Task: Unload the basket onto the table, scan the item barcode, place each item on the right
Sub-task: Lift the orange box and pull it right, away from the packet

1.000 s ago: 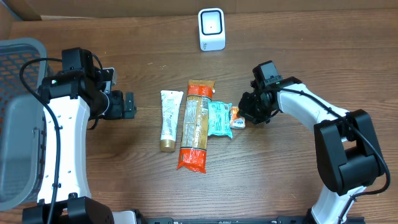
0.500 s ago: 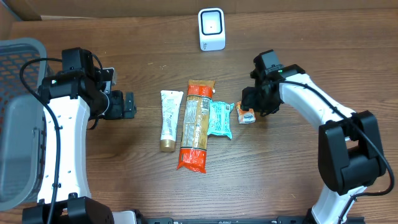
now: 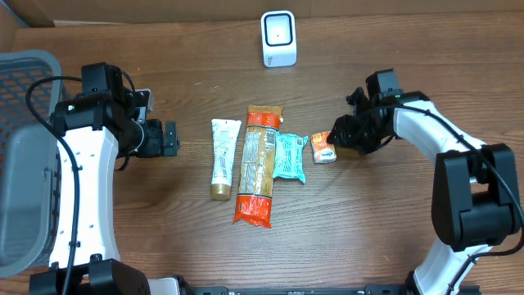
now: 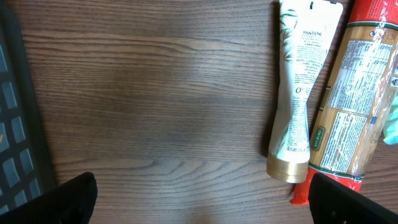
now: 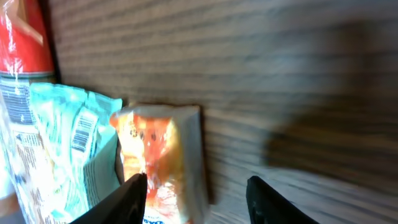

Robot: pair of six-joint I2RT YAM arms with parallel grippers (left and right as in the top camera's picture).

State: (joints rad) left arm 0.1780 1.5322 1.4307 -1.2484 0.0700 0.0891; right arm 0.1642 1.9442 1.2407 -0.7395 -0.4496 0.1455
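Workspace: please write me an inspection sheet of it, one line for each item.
Surface: wooden table, no spill seen.
Job's things: white scanner at the far edge; Pantene tube, pasta packet, teal pouch, small orange packet lying in a row.
Clutter: grey basket at the left edge.
Grippers: left gripper open, empty; right gripper open at that packet, not holding it.
Cables: black cable by the basket.
Surroundings: nothing seen.

Brown wood-grain table [image 3: 164, 238], evenly lit, shadows soft; grey mesh basket [image 3: 16, 59] stands at its left edge; paler tan surface [image 3: 409, 6] lies beyond the far edge.
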